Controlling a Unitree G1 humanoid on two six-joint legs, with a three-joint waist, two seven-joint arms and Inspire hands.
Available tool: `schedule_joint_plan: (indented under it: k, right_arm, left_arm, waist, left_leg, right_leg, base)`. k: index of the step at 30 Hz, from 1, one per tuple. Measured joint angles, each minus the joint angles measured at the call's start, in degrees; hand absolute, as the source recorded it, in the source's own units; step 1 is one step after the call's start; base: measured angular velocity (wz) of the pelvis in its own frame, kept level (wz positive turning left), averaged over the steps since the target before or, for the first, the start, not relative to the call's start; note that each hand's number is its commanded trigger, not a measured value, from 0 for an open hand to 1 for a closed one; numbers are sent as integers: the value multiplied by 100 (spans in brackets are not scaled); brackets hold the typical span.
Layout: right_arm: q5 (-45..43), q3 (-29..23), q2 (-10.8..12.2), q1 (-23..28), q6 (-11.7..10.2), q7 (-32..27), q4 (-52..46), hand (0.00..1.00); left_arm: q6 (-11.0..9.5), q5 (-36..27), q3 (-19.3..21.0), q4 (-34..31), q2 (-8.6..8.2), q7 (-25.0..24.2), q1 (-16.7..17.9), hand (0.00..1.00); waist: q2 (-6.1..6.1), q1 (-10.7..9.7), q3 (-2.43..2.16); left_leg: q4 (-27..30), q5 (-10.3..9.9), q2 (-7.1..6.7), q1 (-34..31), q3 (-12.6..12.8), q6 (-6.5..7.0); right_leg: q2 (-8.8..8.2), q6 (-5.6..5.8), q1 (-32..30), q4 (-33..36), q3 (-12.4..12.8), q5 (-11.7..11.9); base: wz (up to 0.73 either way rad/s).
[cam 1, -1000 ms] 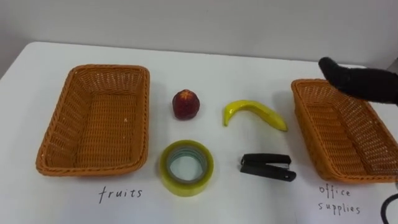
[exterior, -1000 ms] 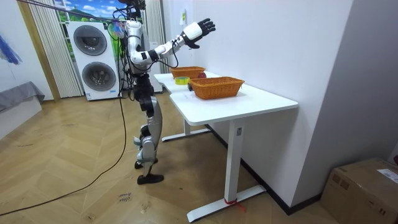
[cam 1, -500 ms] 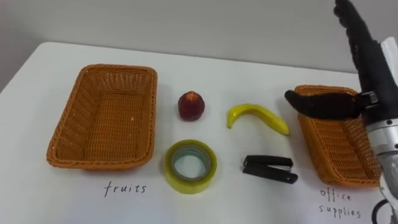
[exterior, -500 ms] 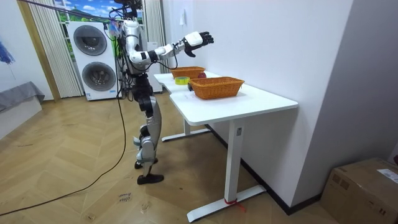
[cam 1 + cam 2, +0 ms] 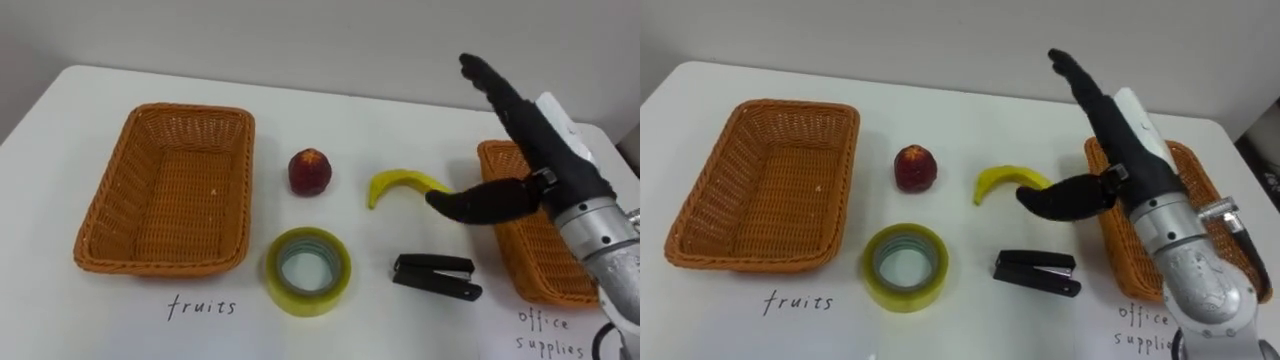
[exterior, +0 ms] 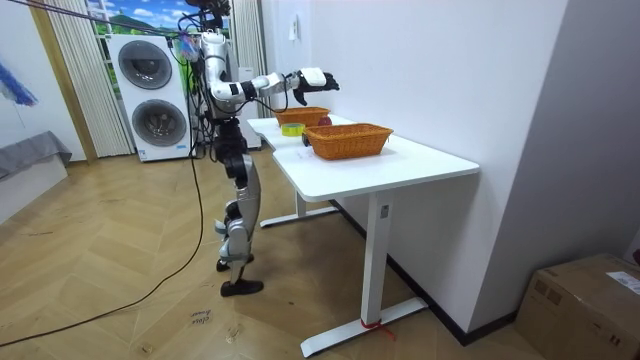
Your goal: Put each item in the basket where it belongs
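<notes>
On the white table lie a red apple, a yellow banana, a roll of yellow tape and a black stapler. An empty wicker basket marked "fruits" stands at the left. A second wicker basket marked "office supplies" stands at the right. My right hand is open, raised above the table between the banana and the right basket, its thumb pointing left over the banana's right end. It holds nothing.
The table's far edge meets a white wall. In the room view I stand at the table's long side, with washing machines behind me. Bare table surface lies around the items.
My right hand has come down and to the left, from high over the right basket to well above the banana's right end. The camera has shifted slightly.
</notes>
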Motion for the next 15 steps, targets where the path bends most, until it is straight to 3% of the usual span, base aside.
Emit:
schedule_joint_plan:
  k: [15]
  right_arm:
    - [-481,3,-1,12,283,1223,171,0]
  left_arm:
    - [120,32,2,3,94,-331,-67,0]
  waist:
    - [-7,118,5]
  left_leg:
    - [21,-1,5,-17,-61,0]
  right_leg:
    - [8,-10,23,-16,-33,19]
  base:
    - [1]
